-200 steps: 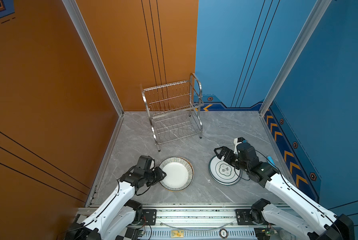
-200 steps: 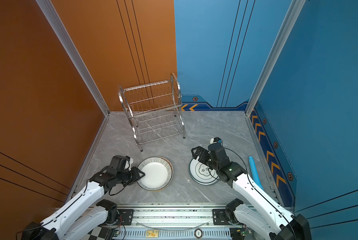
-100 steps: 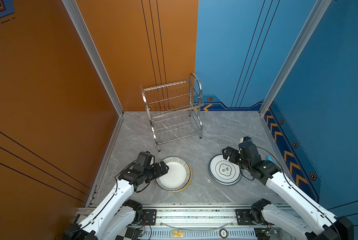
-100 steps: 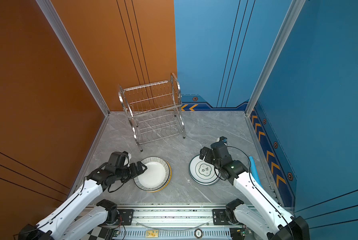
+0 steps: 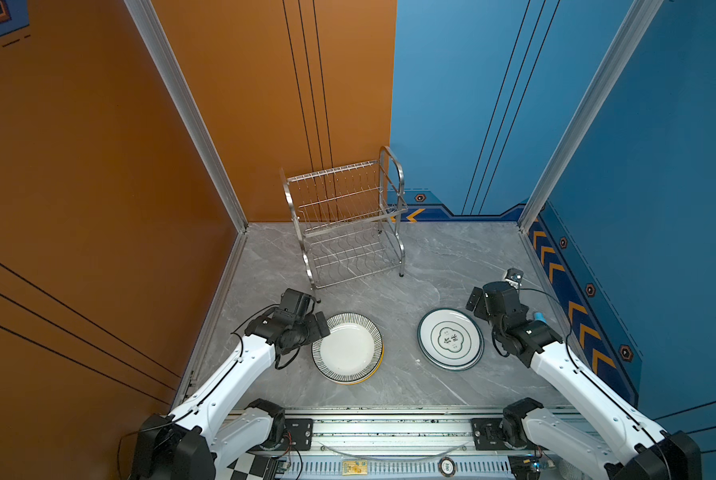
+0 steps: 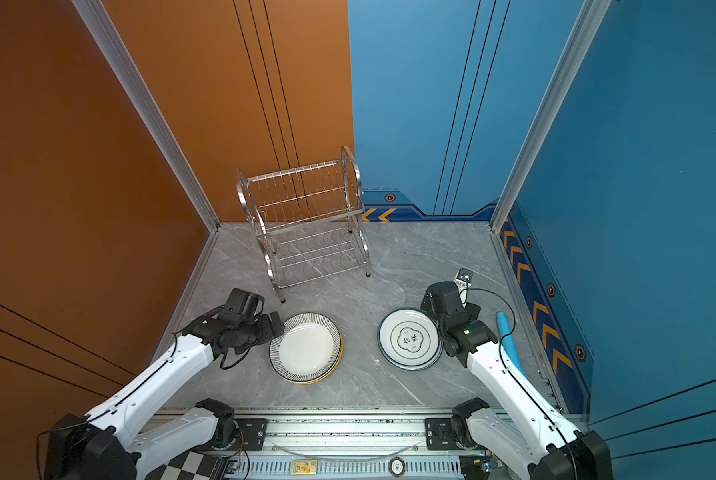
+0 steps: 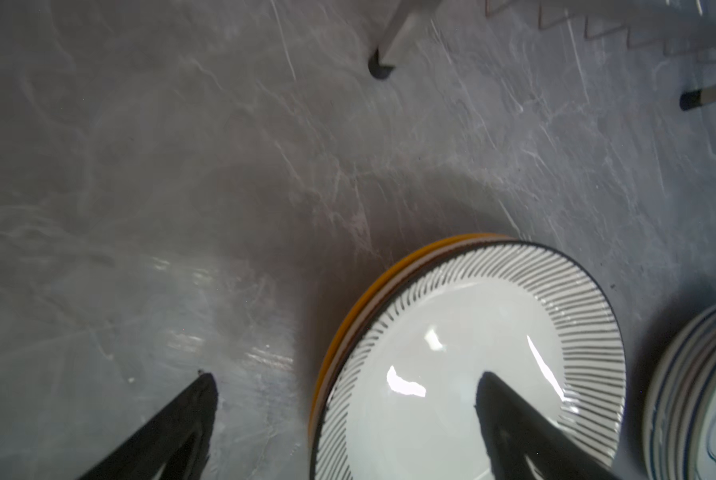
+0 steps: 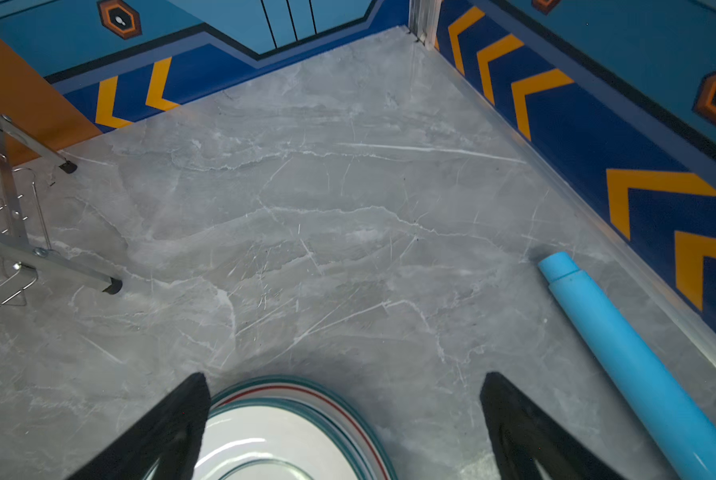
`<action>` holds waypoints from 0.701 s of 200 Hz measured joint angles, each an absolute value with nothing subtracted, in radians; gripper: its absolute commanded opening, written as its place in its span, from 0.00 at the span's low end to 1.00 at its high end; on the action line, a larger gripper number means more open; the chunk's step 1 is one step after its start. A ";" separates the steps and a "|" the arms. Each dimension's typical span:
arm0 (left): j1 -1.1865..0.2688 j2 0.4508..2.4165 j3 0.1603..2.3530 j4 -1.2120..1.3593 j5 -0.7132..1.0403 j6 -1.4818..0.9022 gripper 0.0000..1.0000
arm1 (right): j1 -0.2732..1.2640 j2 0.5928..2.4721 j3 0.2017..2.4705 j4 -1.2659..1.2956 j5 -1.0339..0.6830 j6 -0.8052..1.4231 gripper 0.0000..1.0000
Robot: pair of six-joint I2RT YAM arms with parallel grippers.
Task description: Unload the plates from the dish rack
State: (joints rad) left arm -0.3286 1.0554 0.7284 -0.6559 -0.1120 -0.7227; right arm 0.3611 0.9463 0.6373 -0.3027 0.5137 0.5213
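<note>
In both top views the dish rack (image 5: 344,224) stands beyond both claws, by the back wall. The plates lie in two piles on the table (image 5: 443,257). The left claw (image 5: 322,327) is at the rim of the striped plate stack (image 5: 348,349), and the right claw (image 5: 474,300) is at the far rim of the teal-rimmed stack (image 5: 451,338). How wide either claw stands is hard to read from up here.

The left wrist view settles it: the left claw is spread wide and holds nothing, with one finger (image 7: 514,415) over the striped plate's white well and the other over bare table. It also shows orange-edged plates under the striped one, and a rack leg ahead.

The right wrist view shows the right claw wide and empty too — the teal-rimmed stack's edge pokes in beside one finger (image 8: 173,415). Only here does a red line on a lower plate show. A blue tube (image 8: 622,353) lies outside the other finger, along the wall.
</note>
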 measured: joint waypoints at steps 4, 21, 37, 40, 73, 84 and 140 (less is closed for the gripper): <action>-0.328 1.058 0.736 -0.649 -0.148 -0.723 0.98 | 0.361 0.940 0.614 -0.267 0.527 0.503 1.00; -0.327 1.067 0.741 -0.587 -0.284 -0.677 0.98 | 0.358 0.932 0.518 -0.085 0.558 0.406 1.00; -0.330 1.090 0.738 -0.495 -0.388 -0.589 0.98 | 0.338 0.967 0.465 0.076 0.566 0.323 1.00; -0.330 1.096 0.736 -0.469 -0.400 -0.571 0.98 | 0.332 0.978 0.463 0.098 0.569 0.309 1.00; -0.335 1.169 0.676 -0.143 -0.470 -0.325 0.98 | 0.259 1.211 0.471 0.355 0.592 0.168 1.00; -0.335 1.193 0.646 -0.034 -0.472 -0.255 0.98 | 0.244 1.292 0.471 0.412 0.597 0.133 1.00; -0.252 1.248 0.465 0.417 -0.447 -0.010 0.98 | 0.121 1.415 0.369 0.706 0.484 0.069 1.00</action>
State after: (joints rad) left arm -0.2516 1.2480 0.4652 0.4171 -0.4469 -0.0105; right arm 0.1211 1.4151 0.3687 0.7059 0.4839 0.0692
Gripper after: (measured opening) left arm 0.979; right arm 0.999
